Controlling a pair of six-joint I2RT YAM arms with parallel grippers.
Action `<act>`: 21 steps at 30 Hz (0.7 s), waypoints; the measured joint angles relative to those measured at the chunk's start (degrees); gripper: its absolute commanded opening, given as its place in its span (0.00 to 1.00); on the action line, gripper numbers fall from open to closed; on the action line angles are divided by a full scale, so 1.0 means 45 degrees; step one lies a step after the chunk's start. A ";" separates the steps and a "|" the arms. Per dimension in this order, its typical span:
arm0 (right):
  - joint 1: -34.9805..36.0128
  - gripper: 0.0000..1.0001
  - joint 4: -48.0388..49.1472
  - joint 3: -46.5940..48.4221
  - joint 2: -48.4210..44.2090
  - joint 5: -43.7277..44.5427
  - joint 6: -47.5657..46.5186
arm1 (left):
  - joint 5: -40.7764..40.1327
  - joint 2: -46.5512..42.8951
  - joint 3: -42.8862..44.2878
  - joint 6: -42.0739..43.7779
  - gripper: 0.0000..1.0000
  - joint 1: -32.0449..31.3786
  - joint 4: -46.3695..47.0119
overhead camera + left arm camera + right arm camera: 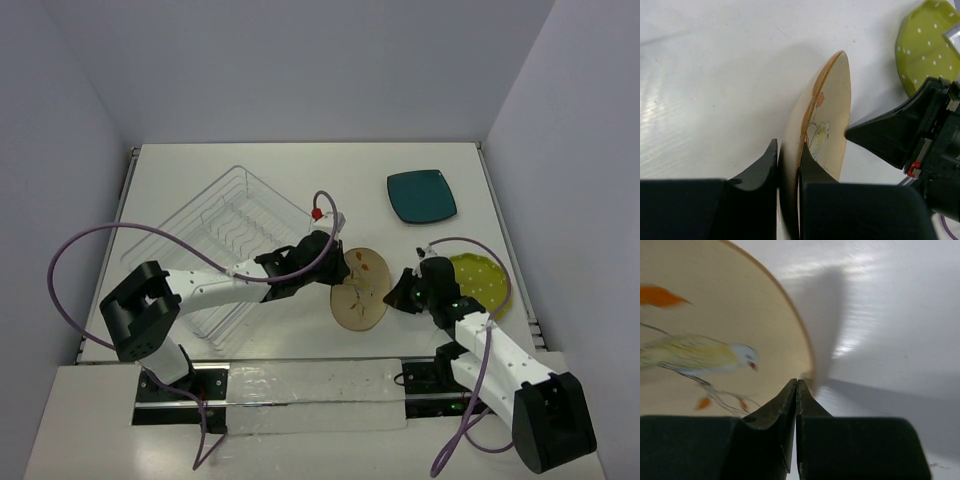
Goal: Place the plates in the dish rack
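**Finding:** robot test cell in a laboratory, not a working kitchen.

**Grounds:**
- A bare white table (300,165) is boxed in by plain pale panels. The back wall (300,70) stands beyond the left pincer (340,272) and the right pincer (395,295), and the left wall (50,150) and right wall (585,120) stand well outside them.
- Behind the pincers, the left arm (220,285) and right arm (495,350) are mounted on a dark rail (215,369).
- Purple cables (70,260) loop loose from the arms.
- The kitchenware is laid out as test pieces. A wire dish rack (225,225) sits beside the left pincer and a cream plate (362,290) between the pincers. A green plate (485,280) lies just outside the right pincer, and a teal plate (421,196) beyond it.
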 measured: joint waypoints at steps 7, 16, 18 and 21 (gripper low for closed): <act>0.0076 0.71 -0.1041 0.1658 -0.1451 0.0042 -0.0046 | -0.0091 -0.0114 0.0155 0.0144 0.00 -0.0648 -0.0377; 0.0075 1.00 -0.3492 0.5064 -0.3885 0.2496 -0.0209 | -0.0572 -0.0653 0.1498 0.2873 0.00 -0.0672 -0.0955; 0.0075 1.00 -0.3887 0.5571 -0.4662 0.3366 -0.0130 | -0.0916 -0.0665 0.2279 0.4054 0.00 -0.0672 -0.0974; 0.0075 1.00 -0.4223 0.5956 -0.5888 0.4578 -0.0026 | -0.1414 -0.0734 0.3412 0.5683 0.00 -0.0622 -0.0829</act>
